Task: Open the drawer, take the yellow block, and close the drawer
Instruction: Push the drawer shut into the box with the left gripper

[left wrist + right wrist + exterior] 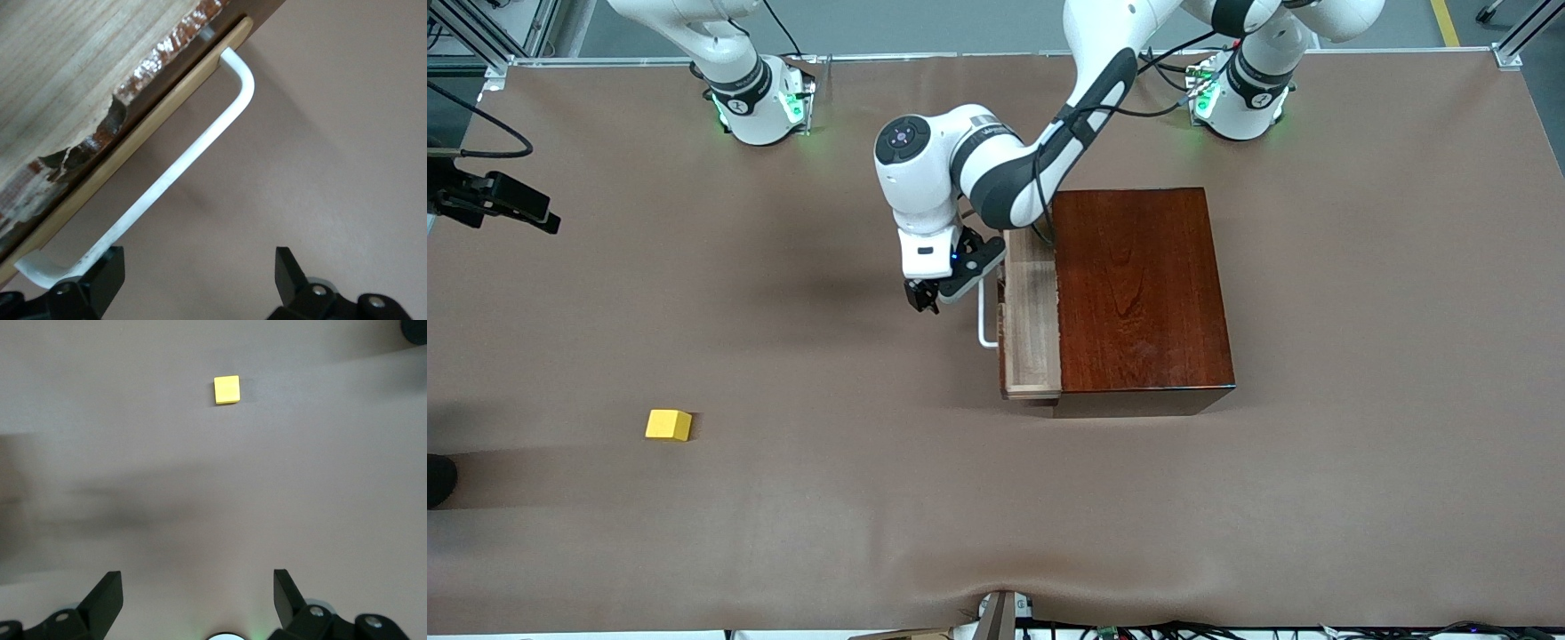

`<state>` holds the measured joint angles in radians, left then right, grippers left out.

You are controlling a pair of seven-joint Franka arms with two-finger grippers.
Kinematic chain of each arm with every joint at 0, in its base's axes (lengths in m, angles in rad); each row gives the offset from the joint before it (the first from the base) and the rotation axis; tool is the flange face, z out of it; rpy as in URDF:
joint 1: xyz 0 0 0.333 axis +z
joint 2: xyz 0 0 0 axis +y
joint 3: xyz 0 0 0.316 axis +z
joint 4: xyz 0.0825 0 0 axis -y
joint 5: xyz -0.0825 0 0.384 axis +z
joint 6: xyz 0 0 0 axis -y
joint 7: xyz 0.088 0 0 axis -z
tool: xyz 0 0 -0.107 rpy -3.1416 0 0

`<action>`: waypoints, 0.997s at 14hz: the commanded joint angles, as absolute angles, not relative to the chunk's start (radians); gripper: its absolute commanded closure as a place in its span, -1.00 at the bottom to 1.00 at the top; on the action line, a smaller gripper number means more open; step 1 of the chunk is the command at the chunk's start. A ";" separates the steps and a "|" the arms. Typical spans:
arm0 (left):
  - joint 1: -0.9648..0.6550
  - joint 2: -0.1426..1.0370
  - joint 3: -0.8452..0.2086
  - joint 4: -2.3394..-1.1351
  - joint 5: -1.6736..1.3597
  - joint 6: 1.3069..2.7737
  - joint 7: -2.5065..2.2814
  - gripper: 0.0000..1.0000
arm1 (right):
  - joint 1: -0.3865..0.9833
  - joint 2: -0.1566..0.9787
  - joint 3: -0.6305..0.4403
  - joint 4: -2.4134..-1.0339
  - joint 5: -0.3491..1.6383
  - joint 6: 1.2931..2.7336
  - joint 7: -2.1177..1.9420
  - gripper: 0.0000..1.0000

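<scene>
Yellow block (669,425), reddish-brown box (1138,289), seemingly pale drawer (1032,324)

both arms were glossy white with dark grey joint bands and green lights glowing at their bases. black cables ran along the left arm, whose wrist carried a round dark cap. the left gripper (197,277) and right gripper (197,597) had black fingers with small silver screws.

Left gripper (197,280) spread wide over brown table cover (347,147), one finger (107,270) near end of white handle (193,150). Handle fixed to pale drawer (133,137) front; chipped dark drawer (87,143) edge above.
</scene>
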<state>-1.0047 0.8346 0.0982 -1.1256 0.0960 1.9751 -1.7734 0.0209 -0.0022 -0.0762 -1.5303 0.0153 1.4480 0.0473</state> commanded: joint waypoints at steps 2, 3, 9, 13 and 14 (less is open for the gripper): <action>-0.991 0.811 0.101 -1.143 0.107 1.902 -1.776 -1.00 | 0.012 -0.012 -0.067 -1.542 0.009 1.454 0.037 -1.00; -0.988 0.811 0.101 -1.146 0.107 1.873 -1.775 -1.00 | 0.012 -0.012 -0.067 -1.542 0.009 1.454 0.037 -1.00; -0.948 0.790 0.095 -1.147 0.106 1.810 -1.766 -1.00 | 0.014 -0.012 -0.067 -1.542 0.009 1.454 0.037 -1.00; -0.923 0.788 0.092 -1.149 0.106 1.790 -1.764 -1.00 | 0.014 -0.012 -0.067 -1.542 0.009 1.454 0.037 -1.00; -0.916 0.788 0.092 -1.150 0.106 1.790 -1.766 -1.00 | 0.015 -0.012 -0.067 -1.542 0.009 1.454 0.037 -1.00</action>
